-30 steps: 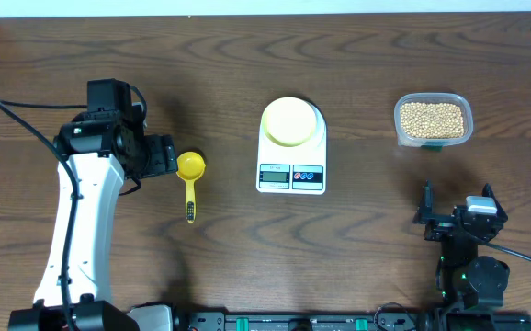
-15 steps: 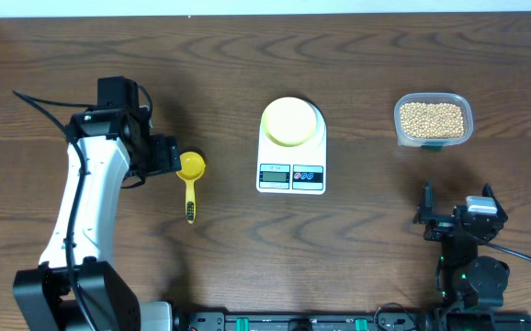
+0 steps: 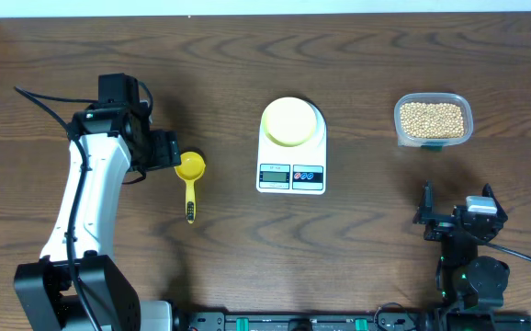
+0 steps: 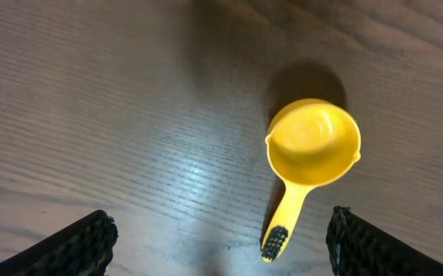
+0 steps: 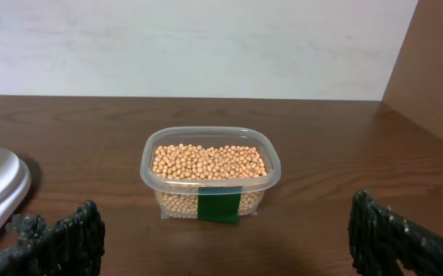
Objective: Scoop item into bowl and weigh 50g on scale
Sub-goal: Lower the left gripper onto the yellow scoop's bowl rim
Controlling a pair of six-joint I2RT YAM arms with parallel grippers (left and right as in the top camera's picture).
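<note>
Beans [image 5: 208, 161] small, round, loose: likely to roll and spill. Heaped in tub [image 5: 210, 132] at far right, well apart from bowl [image 3: 291, 120] on scale [image 3: 291, 176] mid-counter [image 3: 357, 257]. Best moved by scoop [image 4: 312, 142]: light, stiff, probably slick plastic. Grip handle [image 4: 289, 207] mid-length. Left fingers [image 4: 83, 241] spread wide over scoop, holding nothing; right fingers [image 5: 68, 234] wide too, facing tub.

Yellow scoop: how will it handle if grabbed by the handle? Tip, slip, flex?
The yellow scoop looks like thin moulded plastic: probably light and fairly stiff. Its narrow handle has a dark ribbed end, likely decent grip, though the cup may swing down if pinched there. Lying flat on the table, a nudge would probably slide or pivot it, not roll it.
</note>
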